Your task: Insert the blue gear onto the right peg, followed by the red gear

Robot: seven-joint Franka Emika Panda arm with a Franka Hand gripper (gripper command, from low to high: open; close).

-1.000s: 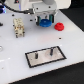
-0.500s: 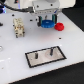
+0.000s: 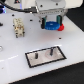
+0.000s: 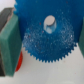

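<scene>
My pincer (image 3: pixel 52 22) grips the blue gear (image 3: pixel 52 26), lifted near the red gear (image 3: pixel 61 27). I should carry it level, centring its hole over the right peg (image 3: pixel 50 50).

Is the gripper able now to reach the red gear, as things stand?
Probably not yet. The gripper is already closed on the blue gear, so it has no free grasp. The red gear lies right beside it, unobstructed otherwise.
</scene>
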